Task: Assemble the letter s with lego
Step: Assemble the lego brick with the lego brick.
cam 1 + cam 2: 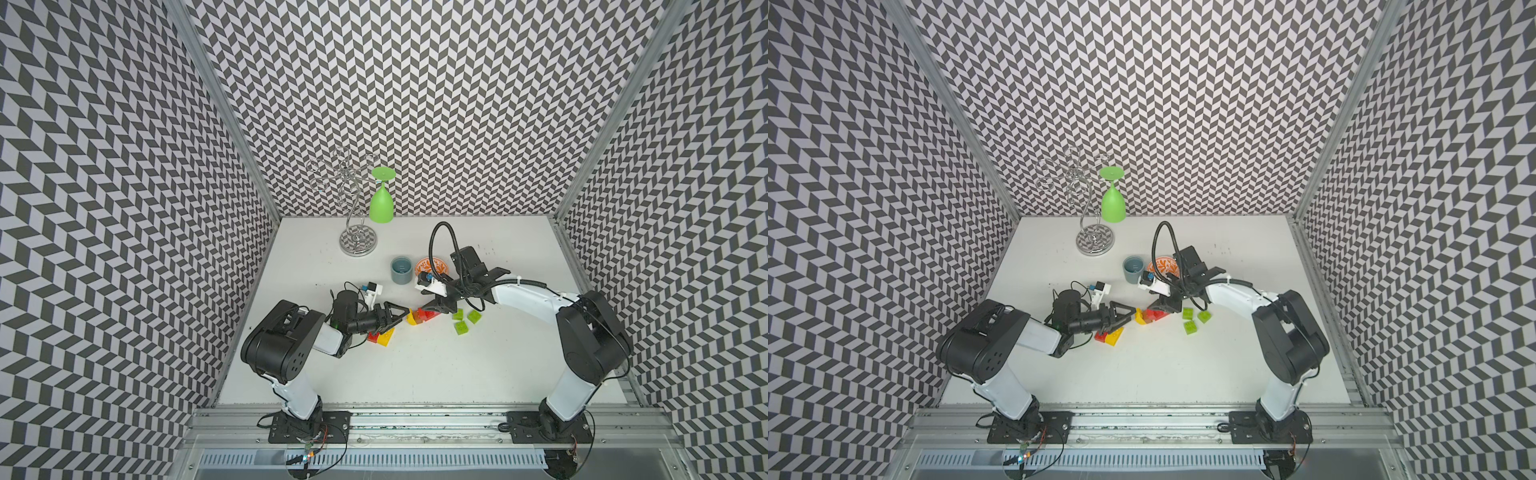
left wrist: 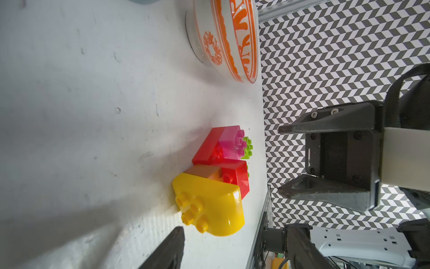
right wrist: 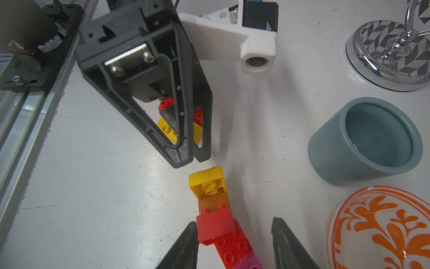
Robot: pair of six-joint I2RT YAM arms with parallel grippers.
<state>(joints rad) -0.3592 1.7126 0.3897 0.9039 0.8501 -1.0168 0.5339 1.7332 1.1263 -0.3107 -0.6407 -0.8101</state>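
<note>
In both top views the joined lego row (image 1: 420, 316) lies on the white desk (image 1: 415, 374) in the middle of the frame, between the two arms; in the left wrist view it shows a rounded yellow brick (image 2: 209, 205) at its lower end, then an orange-brown brick (image 2: 204, 172), a red brick (image 2: 235, 180), a long red brick (image 2: 207, 146) and a pink brick (image 2: 232, 142) joined to it. The left pincer (image 3: 192, 160) is spread and holds nothing; its tips stand just beside the yellow end of the row. The right pincer (image 2: 278, 160) is spread too; at the bottom of the right wrist view the red part of the row runs between its fingers (image 3: 183, 246), and I cannot tell if one of them touches it. Three loose lime green bricks (image 1: 460, 329) lie just right of the row in a top view; a red and yellow pair (image 1: 384, 336) lies lower left of the row, partly under the left pincer. An orange-patterned bowl (image 3: 384, 233) and a grey-blue cup (image 3: 363, 139) stand side by side above the row; further up in the frame a chrome rack (image 1: 357, 241) carries a green wine glass (image 1: 381, 203) upside down.
</note>
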